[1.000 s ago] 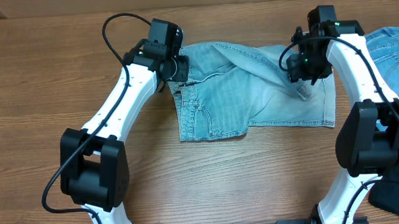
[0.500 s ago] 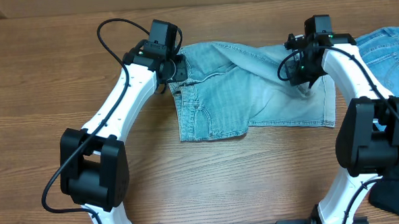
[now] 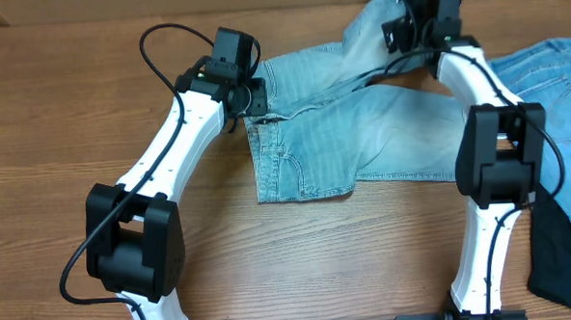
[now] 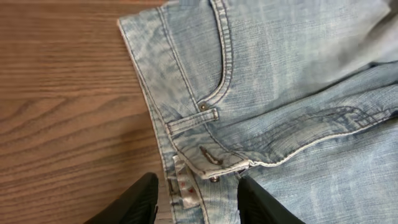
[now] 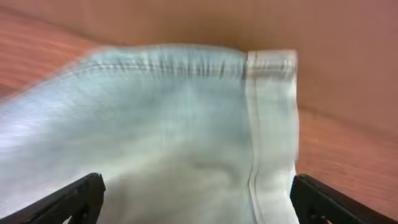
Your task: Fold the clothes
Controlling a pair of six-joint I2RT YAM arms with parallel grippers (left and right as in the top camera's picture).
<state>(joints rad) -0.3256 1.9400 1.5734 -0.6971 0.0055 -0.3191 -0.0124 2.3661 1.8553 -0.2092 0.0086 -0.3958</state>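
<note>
The clothes, pale light-blue denim shorts (image 3: 362,142), lie across the middle of the table with the waistband to the left. My left gripper (image 3: 247,96) hangs low over the waistband. In the left wrist view its black fingers (image 4: 142,200) stand apart on either side of the waistband and label (image 4: 186,186), and the cloth there lies flat, not pinched. My right gripper (image 3: 407,24) is at the far edge of the table, where one leg (image 3: 372,36) is drawn up and back. Its jaws stand wide open (image 5: 199,202) around the blurred hemmed cuff (image 5: 180,112).
Medium-blue jeans (image 3: 552,81) lie at the right edge of the table. A dark cloth (image 3: 565,254) lies at the near right corner beside the right arm's base. Bare wooden table (image 3: 61,112) stretches to the left and in front of the shorts.
My right gripper has travelled from the right leg to the far edge, dragging that leg up and back, and its jaws have sprung wide open. The left arm has stayed at the waistband.
</note>
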